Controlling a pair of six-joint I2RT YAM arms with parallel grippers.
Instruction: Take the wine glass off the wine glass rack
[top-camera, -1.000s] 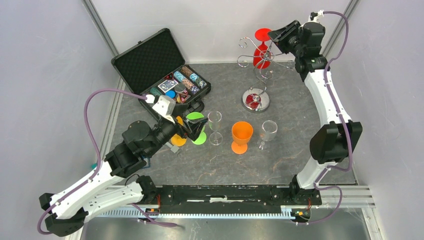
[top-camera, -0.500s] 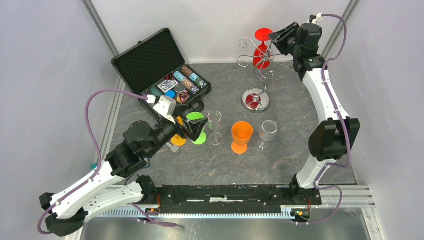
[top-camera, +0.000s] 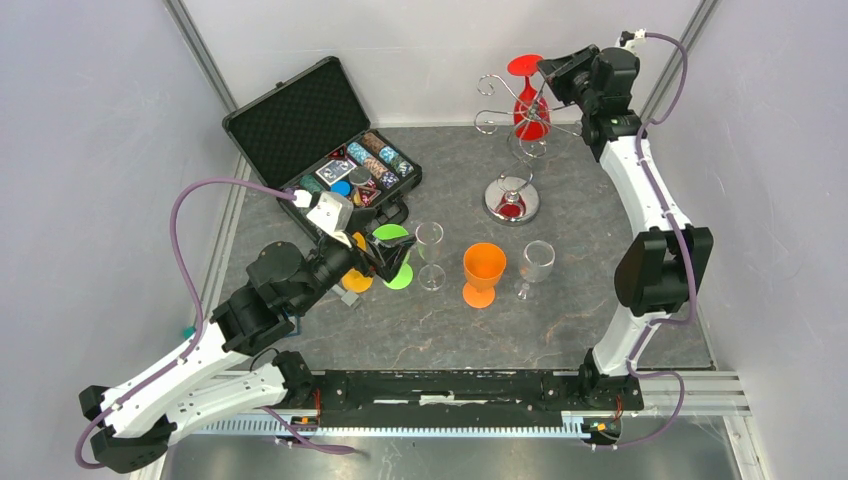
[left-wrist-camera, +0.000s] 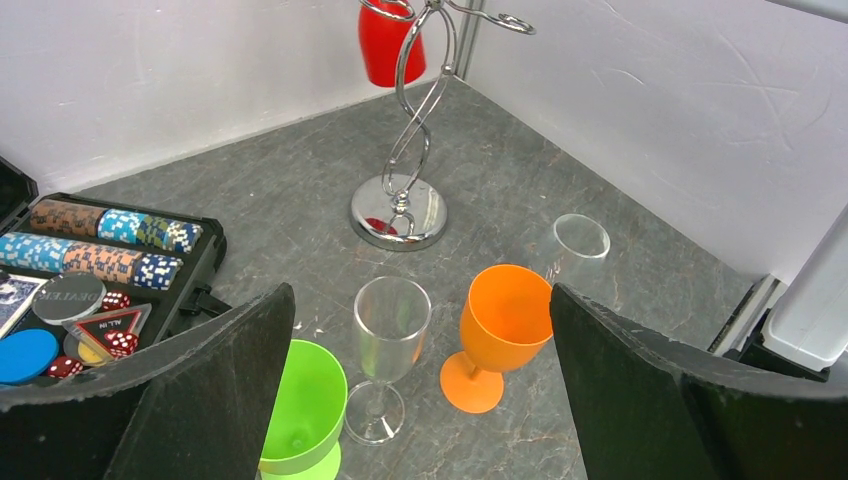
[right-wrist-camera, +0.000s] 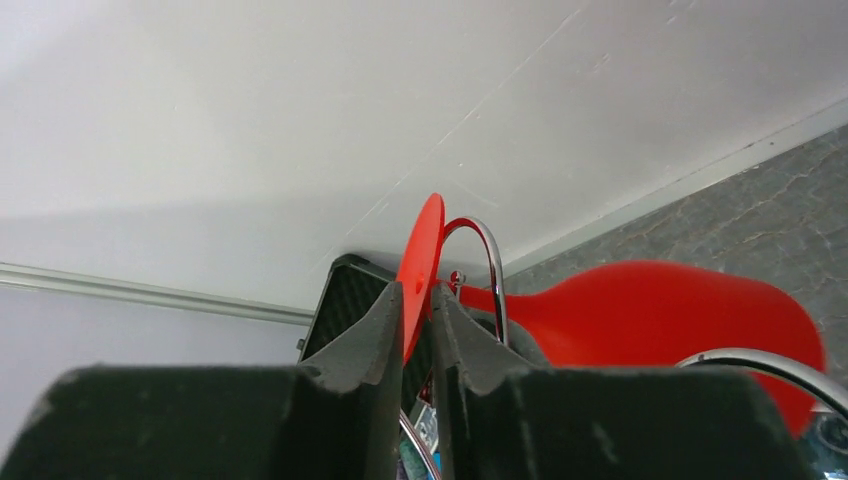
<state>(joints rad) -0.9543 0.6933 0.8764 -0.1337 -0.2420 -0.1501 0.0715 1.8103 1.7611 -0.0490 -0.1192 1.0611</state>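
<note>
Red glass (top-camera: 530, 112): hangs bowl-down from a curled arm at the top of the rack (top-camera: 511, 203), far side of the counter (top-camera: 600, 300). The right hand (right-wrist-camera: 417, 300) is closing on the edge of its thin foot disc; the left hand (left-wrist-camera: 420, 330) is released, well apart from the rack. Handling, by judgement: light, rigid, smooth and probably slick, the foot edge a narrow purchase that may pivot, the stem a surer hold. Hidden: the stem's seat in the wire, behind the fingers (right-wrist-camera: 370, 350), so whether the foot is free of the arm cannot be told.

arms (top-camera: 652, 205) white-shelled, black joints (top-camera: 655, 275); purple cable (top-camera: 215, 181) loops along each.
</note>
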